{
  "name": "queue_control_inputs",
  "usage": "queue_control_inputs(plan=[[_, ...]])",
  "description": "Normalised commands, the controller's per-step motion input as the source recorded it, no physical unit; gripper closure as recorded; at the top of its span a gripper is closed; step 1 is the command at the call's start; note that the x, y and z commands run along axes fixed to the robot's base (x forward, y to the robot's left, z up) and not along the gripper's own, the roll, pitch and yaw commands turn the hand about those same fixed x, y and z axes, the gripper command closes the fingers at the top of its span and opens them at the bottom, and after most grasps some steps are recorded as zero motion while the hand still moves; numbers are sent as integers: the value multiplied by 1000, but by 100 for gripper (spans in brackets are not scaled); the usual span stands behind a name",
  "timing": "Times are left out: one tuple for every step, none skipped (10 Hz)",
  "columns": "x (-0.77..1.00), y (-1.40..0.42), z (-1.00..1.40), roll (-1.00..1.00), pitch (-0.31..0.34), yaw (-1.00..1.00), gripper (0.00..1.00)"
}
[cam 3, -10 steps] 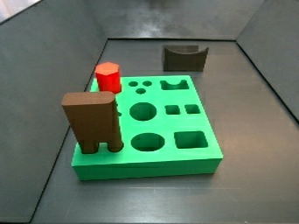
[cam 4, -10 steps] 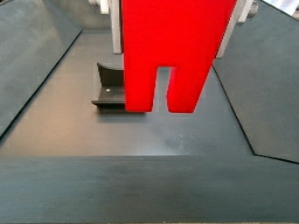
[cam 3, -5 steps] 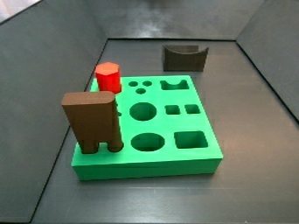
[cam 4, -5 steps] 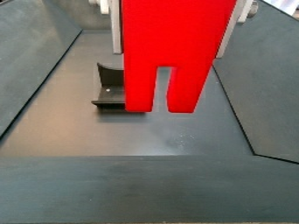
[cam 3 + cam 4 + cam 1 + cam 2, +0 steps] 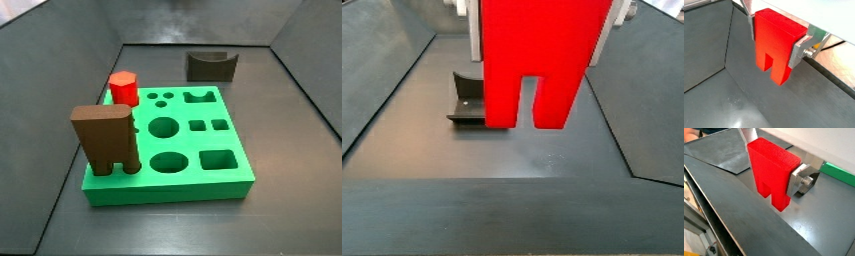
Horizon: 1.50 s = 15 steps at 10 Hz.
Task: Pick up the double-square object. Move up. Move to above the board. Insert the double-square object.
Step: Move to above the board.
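The double-square object [image 5: 774, 42] is a bright red block with a notch and two short legs pointing down. It also shows in a wrist view [image 5: 769, 170] and in a side view [image 5: 536, 60]. My gripper [image 5: 775, 39] is shut on it, and the silver fingers [image 5: 798, 52] clamp its two sides. It hangs over the dark floor, well away from the board. The green board [image 5: 174, 193] with its shaped holes lies in the middle of the bin. My gripper does not show in that side view.
A tall brown block [image 5: 106, 138] stands on the board's near left corner. A red peg [image 5: 123, 88] stands at its far left. A dark grey curved-top block [image 5: 211, 65] sits behind the board. The fixture [image 5: 466, 100] stands on the floor behind the held block. Sloped bin walls surround everything.
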Motion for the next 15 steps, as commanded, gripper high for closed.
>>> queue_control_inputs(plan=[[24,348,26,-97,55,-38,100],[24,348,26,-97,55,-38,100],[24,348,25,-97,55,-38,100],[24,348,25,-97,55,-38,100],[24,348,25,-97,55,-38,100],[24,348,25,-97,55,-38,100],[24,348,25,-97,55,-38,100],[24,348,25,-97,55,-38,100],[24,348,25,-97,55,-38,100],[24,348,25,-97,55,-38,100],[24,348,25,-97,55,-38,100],[24,348,25,-97,55,-38,100],[24,348,25,-97,55,-38,100],[24,348,25,-97,55,-38,100],[-90,-1000,155,132,532,-371,100]])
